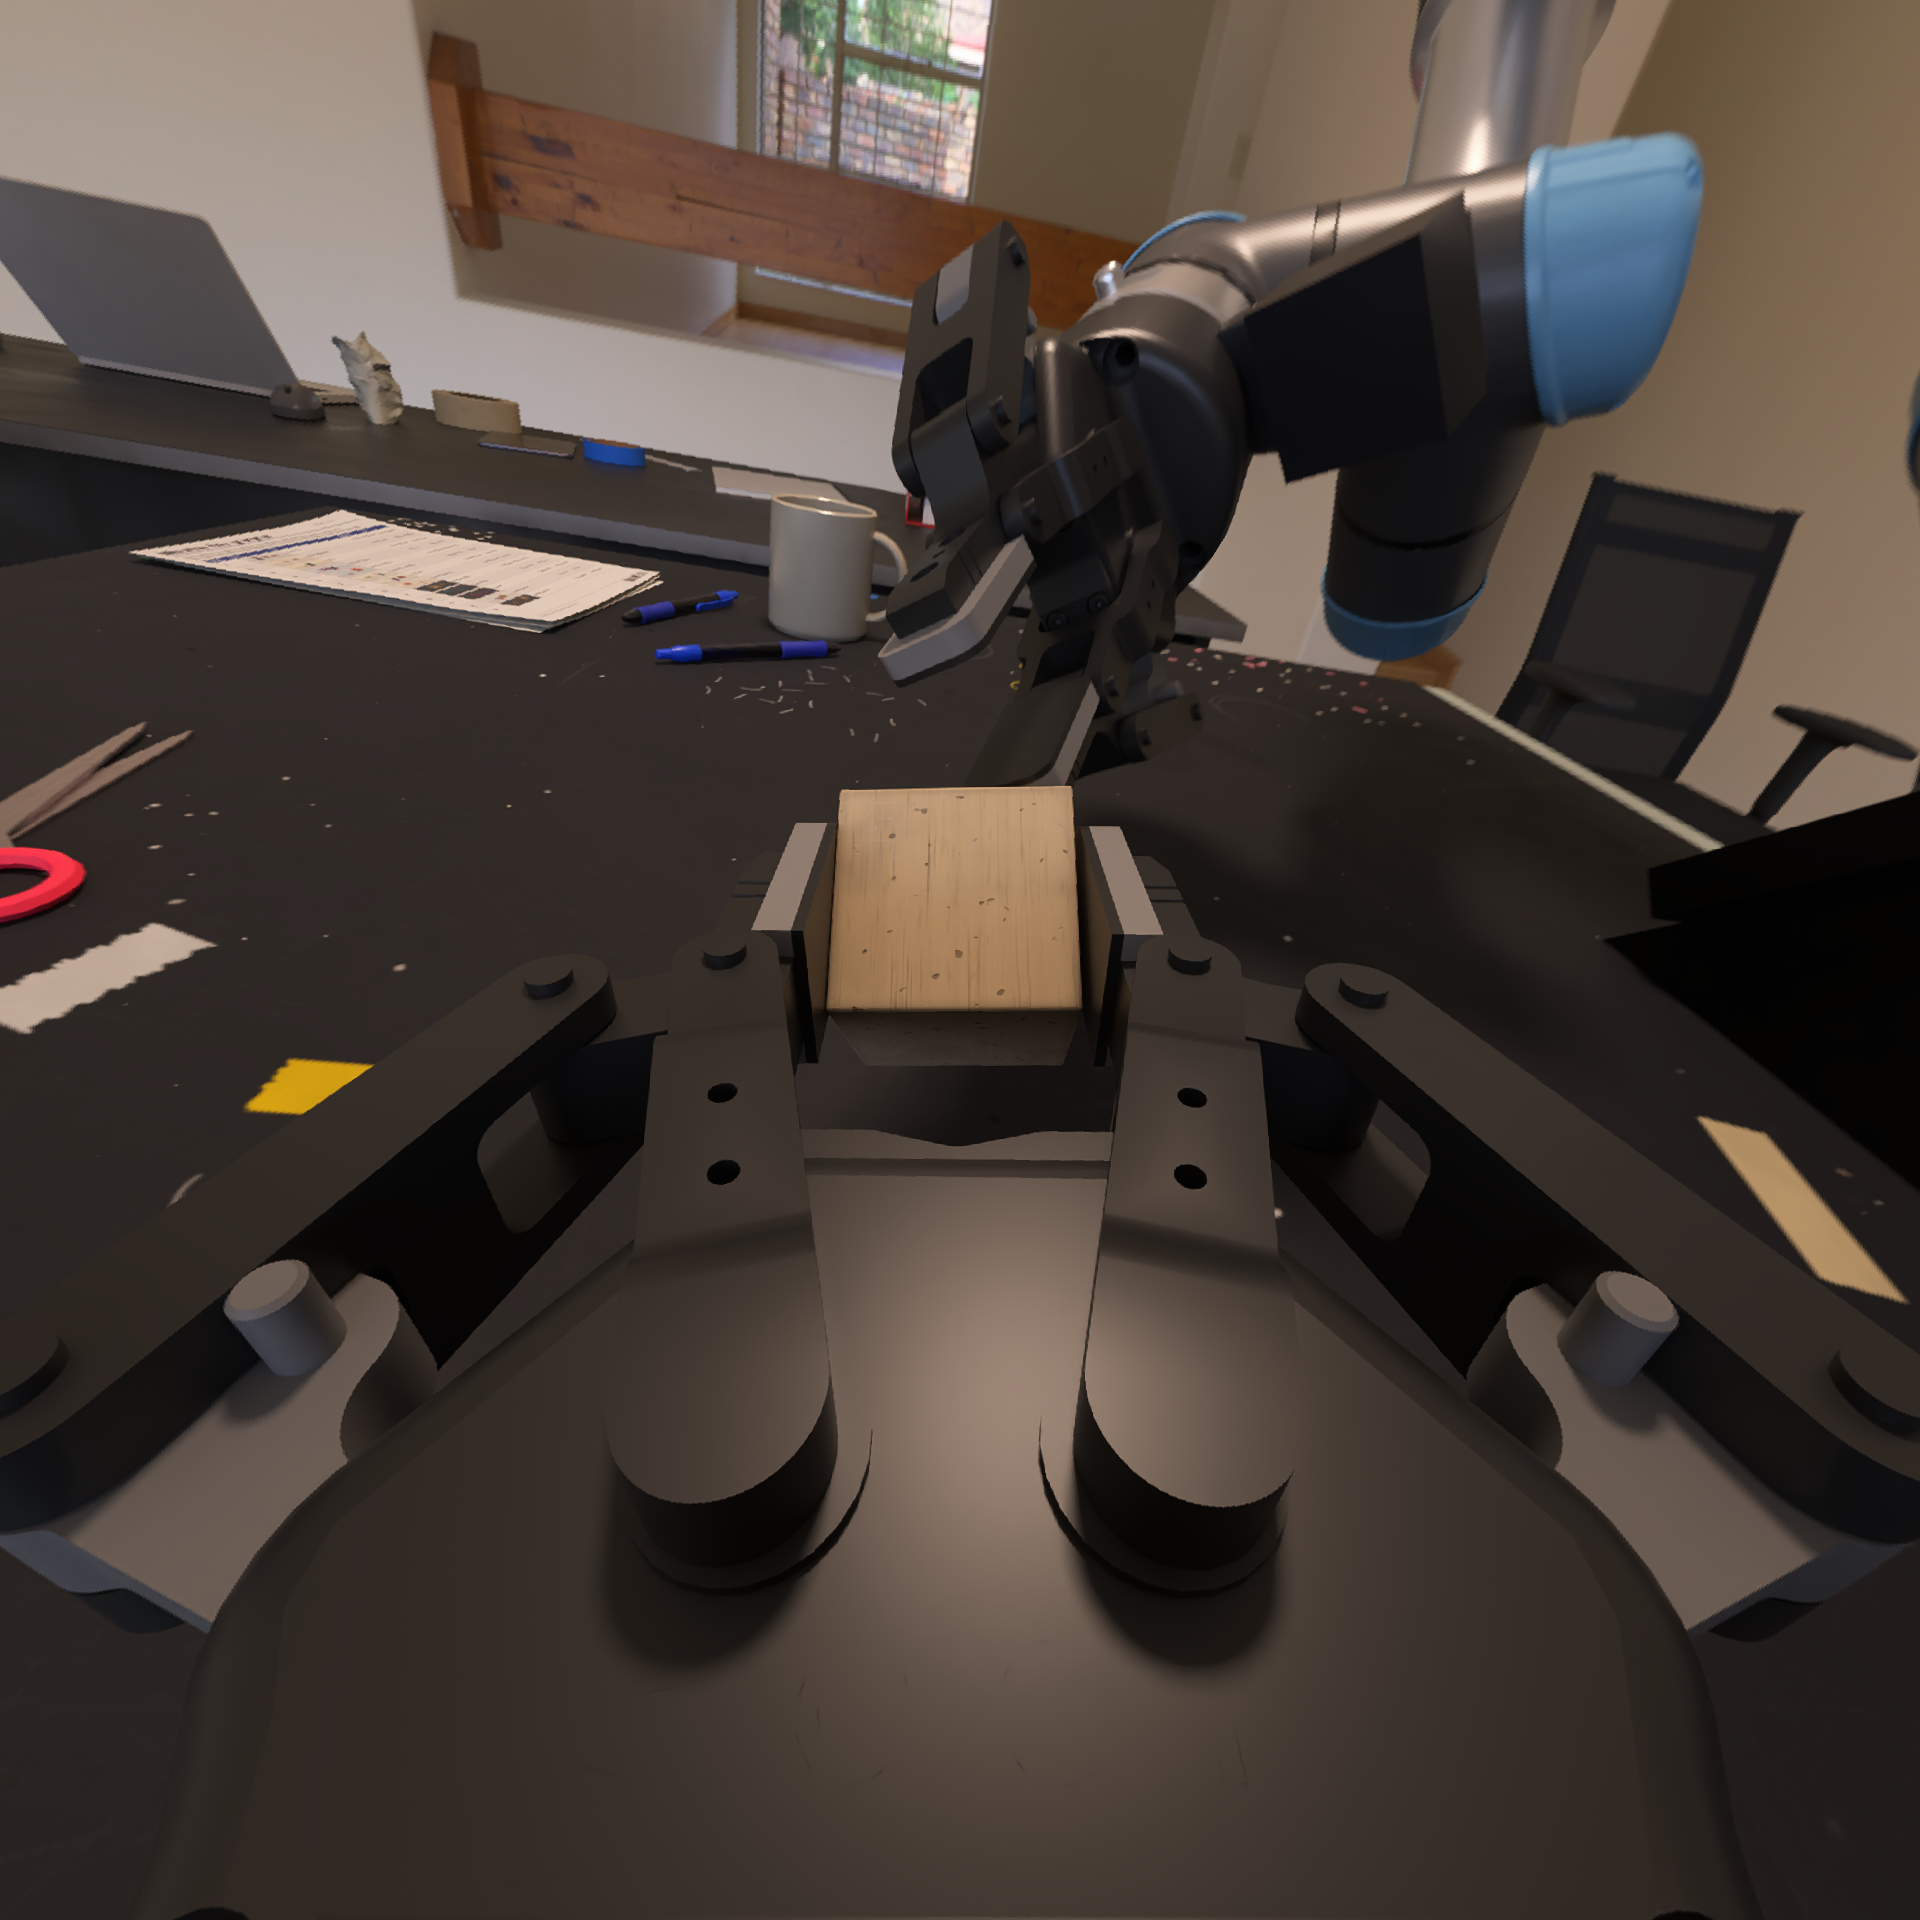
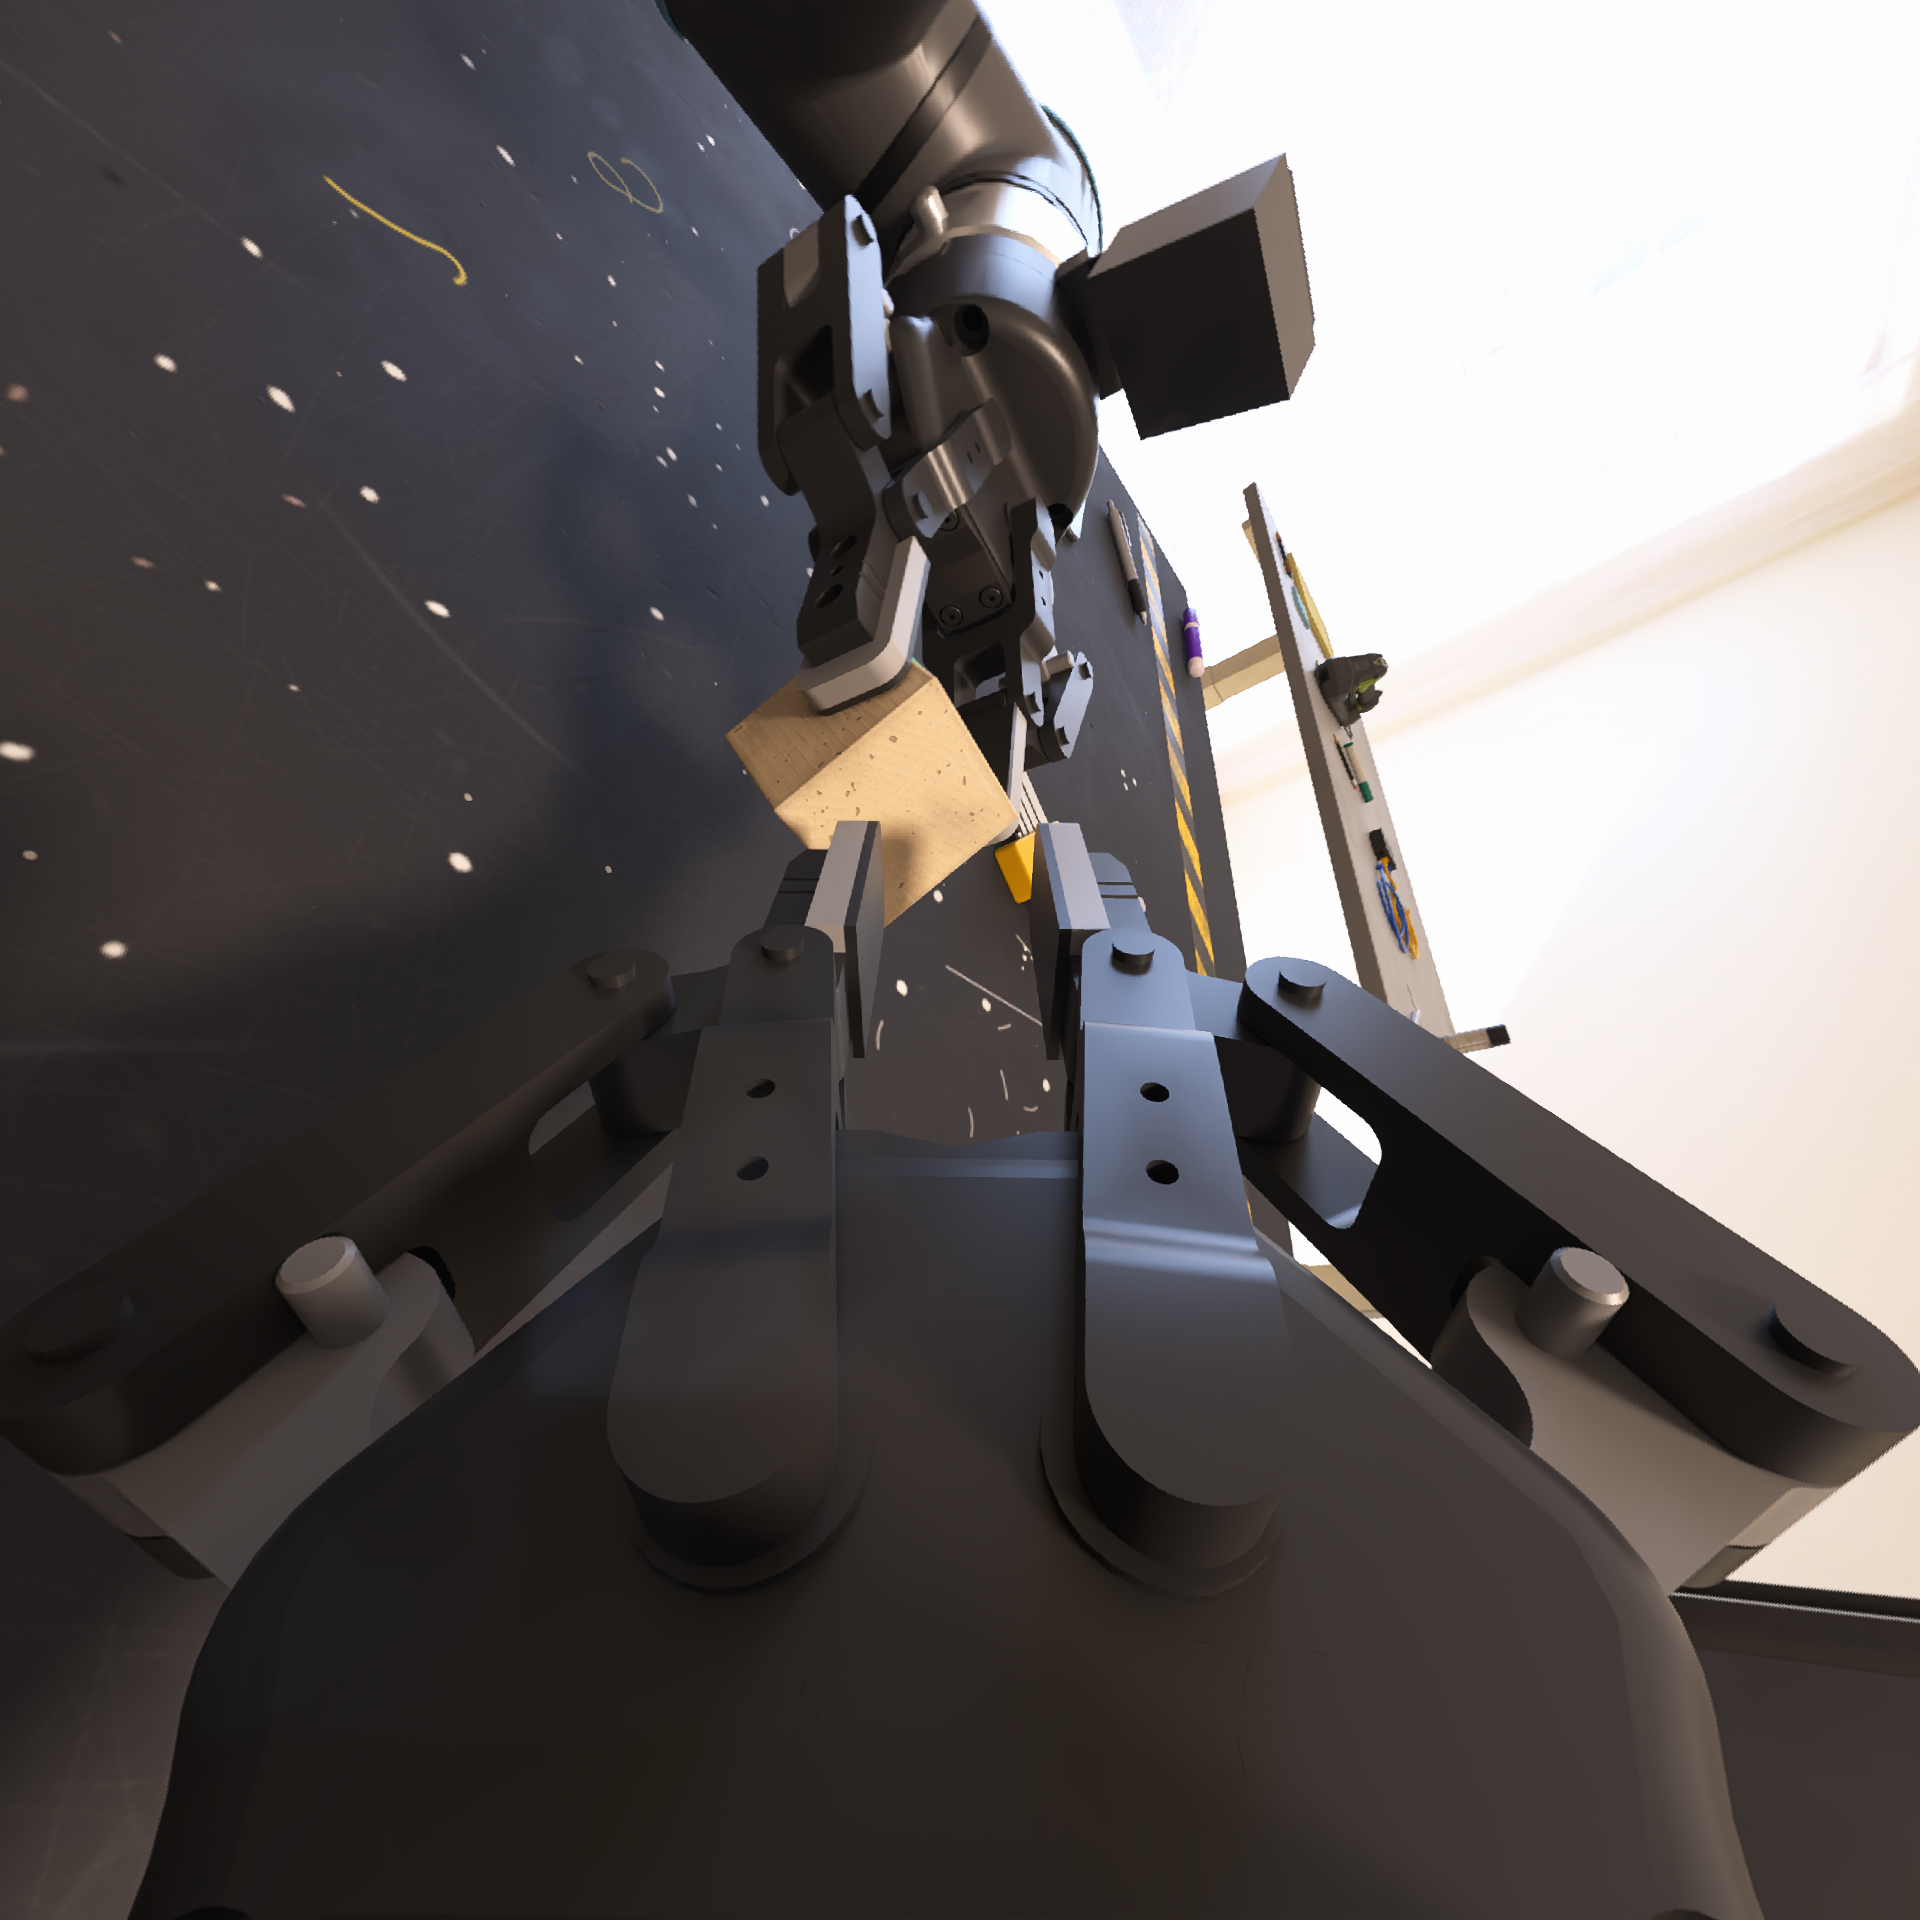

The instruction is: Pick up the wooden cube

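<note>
I see my left tool (image 1: 954,899) pinching the wooden cube (image 1: 954,896) at centre frame, above the dark desk (image 1: 416,810) | my right tool (image 2: 956,914) spread, gripping nothing, near the cube's 12 o'clock | white mug (image 1: 821,566) at 11 o'clock

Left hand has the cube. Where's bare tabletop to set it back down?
Bare table lies ahead-left of the left hand holding the wooden cube, between the pens and scissors. Crowded: right hand just beyond the cube, mug, papers.
</note>
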{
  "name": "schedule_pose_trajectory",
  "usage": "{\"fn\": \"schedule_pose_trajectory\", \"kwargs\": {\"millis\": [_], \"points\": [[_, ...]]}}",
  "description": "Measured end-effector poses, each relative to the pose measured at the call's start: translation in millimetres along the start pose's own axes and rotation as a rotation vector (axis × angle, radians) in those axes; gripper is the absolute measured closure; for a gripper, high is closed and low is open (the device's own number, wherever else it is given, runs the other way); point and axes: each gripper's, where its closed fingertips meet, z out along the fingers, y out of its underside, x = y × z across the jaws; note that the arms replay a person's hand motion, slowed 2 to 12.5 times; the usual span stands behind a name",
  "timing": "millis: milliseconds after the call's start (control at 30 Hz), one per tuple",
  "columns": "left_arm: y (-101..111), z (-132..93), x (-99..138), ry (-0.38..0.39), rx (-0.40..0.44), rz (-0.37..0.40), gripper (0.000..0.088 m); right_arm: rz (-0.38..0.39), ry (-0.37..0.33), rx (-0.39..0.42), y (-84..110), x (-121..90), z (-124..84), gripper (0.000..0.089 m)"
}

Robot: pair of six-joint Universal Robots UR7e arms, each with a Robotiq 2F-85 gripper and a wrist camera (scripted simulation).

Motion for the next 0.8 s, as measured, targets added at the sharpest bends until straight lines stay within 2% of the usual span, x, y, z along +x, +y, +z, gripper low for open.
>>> {"fn": "schedule_pose_trajectory", "kwargs": {"millis": [233, 800], "points": [[-6, -4, 1, 0.044, 0.055, -0.073, 0.049, -0.03, 0.009, 0.018, -0.7, 0, 4, 0.0592], [-15, -8, 2, 0.107, 0.135, -0.149, 0.049, -0.059, 0.066, 0.038, -6.7, 5, 10, 0.0544]]}}
